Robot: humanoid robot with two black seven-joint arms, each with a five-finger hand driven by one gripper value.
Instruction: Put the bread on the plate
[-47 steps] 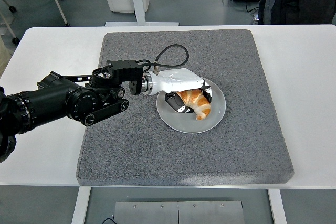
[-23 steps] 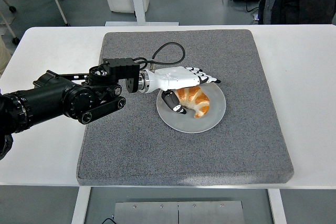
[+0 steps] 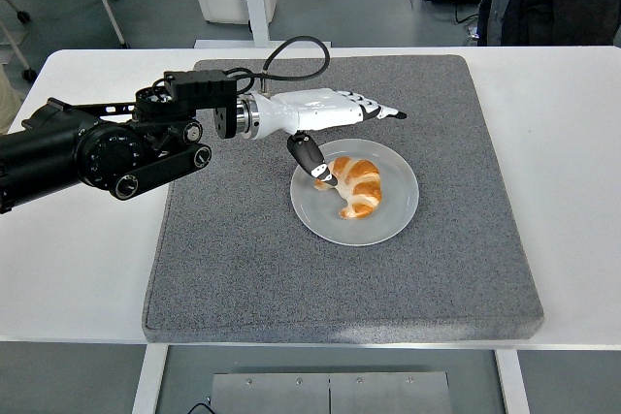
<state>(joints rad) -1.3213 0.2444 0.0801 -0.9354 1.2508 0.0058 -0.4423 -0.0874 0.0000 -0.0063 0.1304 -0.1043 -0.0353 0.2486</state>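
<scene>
So: bread [image 3: 357, 186], a croissant, lies on the plate [image 3: 396, 215], just below the fingertips and not gripped. Left hand [image 3: 325, 113] has its four fingers [image 3: 374, 108] stretched flat and side by side, pointing right, above the plate's far rim; thumb [image 3: 309, 157] hangs down, tip right at the croissant's left end, can't tell if touching. Nothing held. Plate sits on the grey mat [image 3: 243, 269], mat on the white table [image 3: 572, 143].

Step, by my read: placement looks done, release stage, hand clear of the bread apart from maybe the thumb. Next move calls for pulling the hand up and back toward the left edge, thumb lifted first so it doesn't drag the croissant off centre. Bread sits well inside the rim, so low risk of it rolling out.

Hard to see: palm side hidden under the white back of the hand. Thumb-to-bread gap too small to judge. Left arm cut off at the left edge. Right arm not in frame. Top right, a person's dark clothing, cropped. Cable loop [image 3: 291, 50] behind the wrist, where it ends is unclear.
</scene>
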